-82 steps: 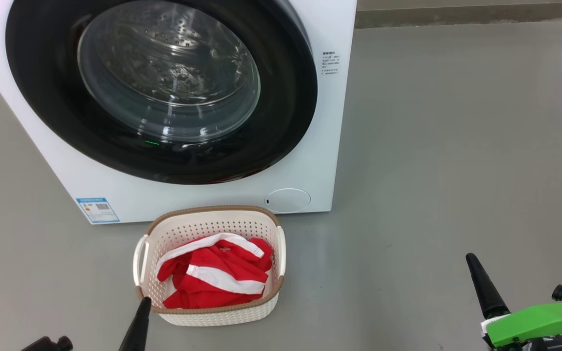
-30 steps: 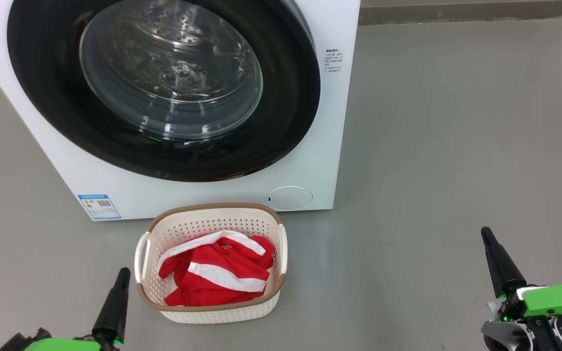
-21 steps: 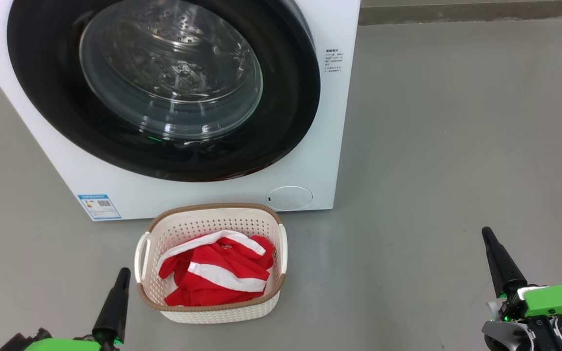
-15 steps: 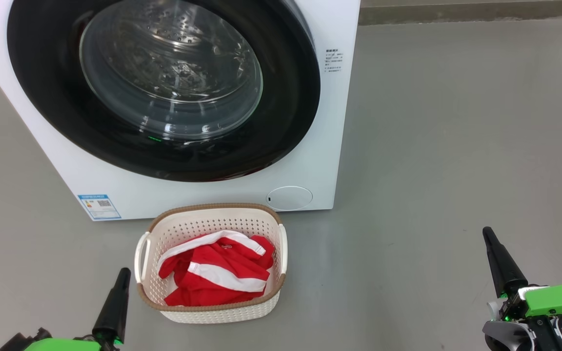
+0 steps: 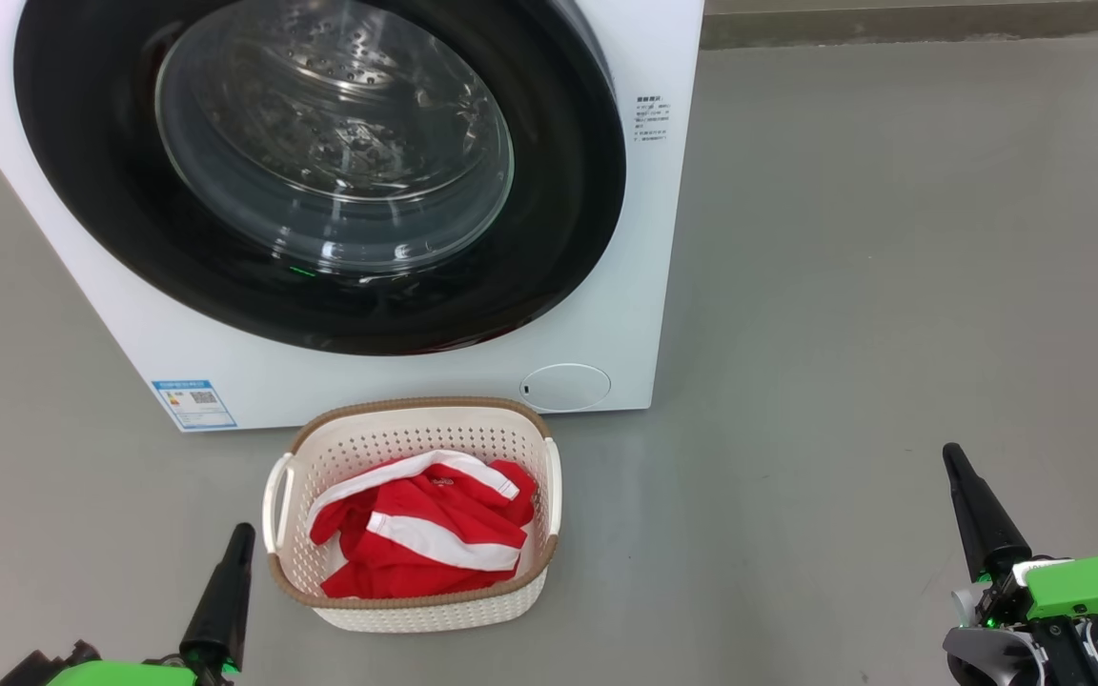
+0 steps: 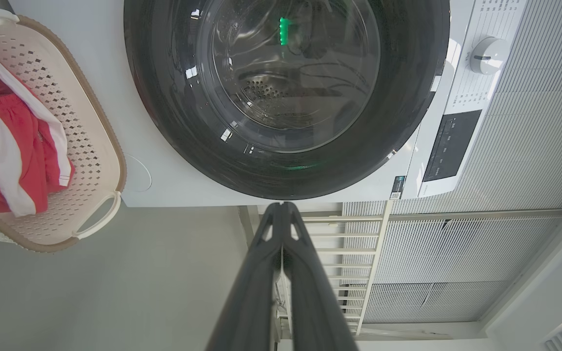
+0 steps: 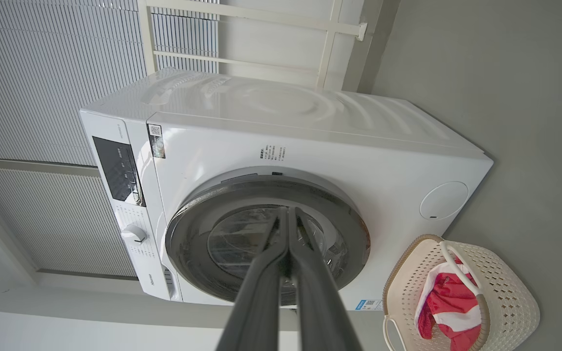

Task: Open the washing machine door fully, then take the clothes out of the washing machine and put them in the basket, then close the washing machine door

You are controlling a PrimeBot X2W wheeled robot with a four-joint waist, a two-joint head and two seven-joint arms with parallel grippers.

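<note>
My left pincer (image 5: 242, 530) and right pincer (image 5: 951, 452) are both pressed together, empty. The clothes (image 5: 416, 538) lie in the basket (image 5: 416, 408), near the shut washing machine door (image 5: 563, 238).

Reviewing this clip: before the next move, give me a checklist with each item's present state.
1. Washing machine door closed against the washing machine: ok.
2. Clothes lying inside the basket: ok.
3. No garment left inside the machine: cannot tell, reflections hide part.
4. Left gripper shut, empty, beside the basket without touching: ok.
5. Right gripper shut, empty, over bare floor: ok.
</note>
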